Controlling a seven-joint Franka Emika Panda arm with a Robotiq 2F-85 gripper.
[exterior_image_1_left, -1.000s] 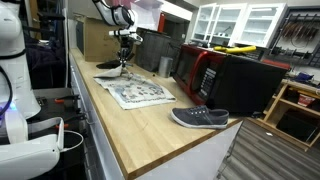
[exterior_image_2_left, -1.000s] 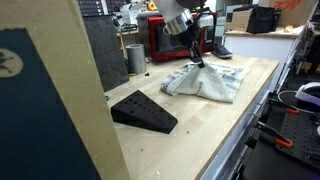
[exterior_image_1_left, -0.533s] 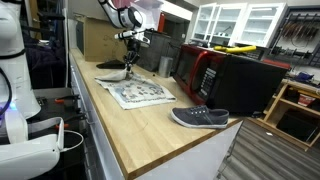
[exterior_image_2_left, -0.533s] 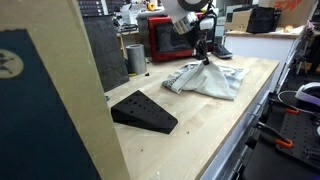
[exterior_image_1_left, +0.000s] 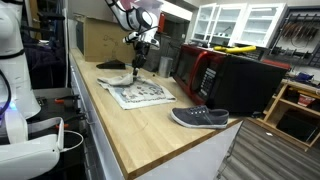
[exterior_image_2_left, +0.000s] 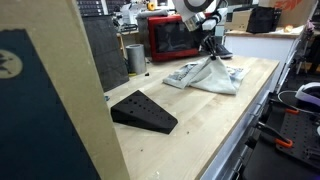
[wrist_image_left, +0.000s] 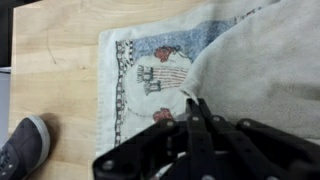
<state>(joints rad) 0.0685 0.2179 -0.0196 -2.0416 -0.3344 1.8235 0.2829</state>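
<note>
Views: The wrist view best shows us the printed figures on the cloth (wrist_image_left: 150, 72). Only an exterior view shows the black wedge (exterior_image_2_left: 143, 110), on the counter (exterior_image_2_left: 200, 130) to the cloth's left.
Change: Against a second ago, we find the gripper (exterior_image_2_left: 209, 52) further right in both exterior views, with the cloth drawn up into a peak.
Gripper: Fingers together, clamped on a fold of the cloth.
Cloth: One part is lifted; the rest lies on the counter, well apart from the shoe (exterior_image_1_left: 200, 118).
</note>
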